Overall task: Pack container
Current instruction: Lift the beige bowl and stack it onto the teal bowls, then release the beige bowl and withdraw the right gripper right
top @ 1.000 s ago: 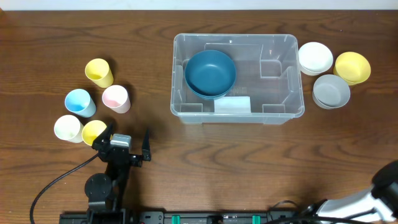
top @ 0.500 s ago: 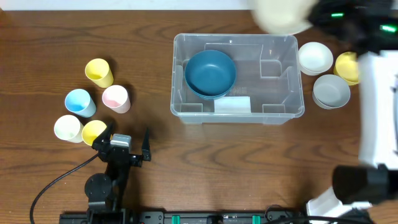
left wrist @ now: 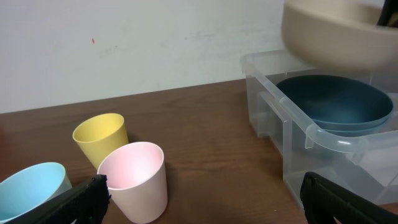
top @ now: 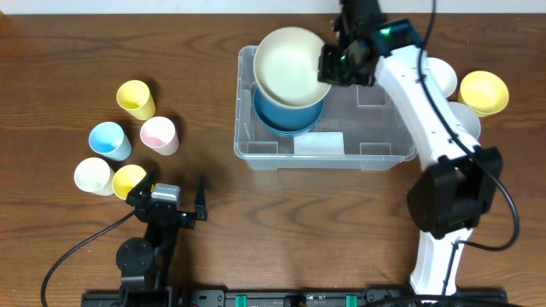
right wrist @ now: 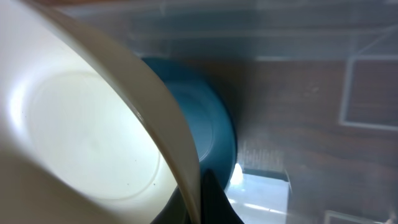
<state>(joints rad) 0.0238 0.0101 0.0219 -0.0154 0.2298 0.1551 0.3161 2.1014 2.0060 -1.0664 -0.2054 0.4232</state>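
The clear plastic container (top: pixel 386 119) stands at the table's middle back, with a blue bowl (top: pixel 290 121) in its left half. My right gripper (top: pixel 334 65) is shut on the rim of a cream bowl (top: pixel 288 61) and holds it tilted just above the blue bowl. In the right wrist view the cream bowl (right wrist: pixel 81 124) fills the left side, with the gripper (right wrist: pixel 202 199) pinching its rim over the blue bowl (right wrist: pixel 208 124). My left gripper (top: pixel 171 201) is open and empty at the front left. Its view shows the container (left wrist: pixel 292 124), blue bowl (left wrist: pixel 336 106) and cream bowl (left wrist: pixel 336 31).
Cups stand at the left: yellow (top: pixel 135 98), blue (top: pixel 108 140), pink (top: pixel 159 134), cream (top: pixel 92 175) and another yellow (top: pixel 128 179) by my left gripper. A white bowl (top: pixel 444 77), yellow bowl (top: pixel 484 90) and grey bowl (top: pixel 471 119) sit right of the container, partly behind my right arm.
My right arm has swung in from the back right with the cream bowl, which is now over the blue bowl in the container. The left arm has not moved.
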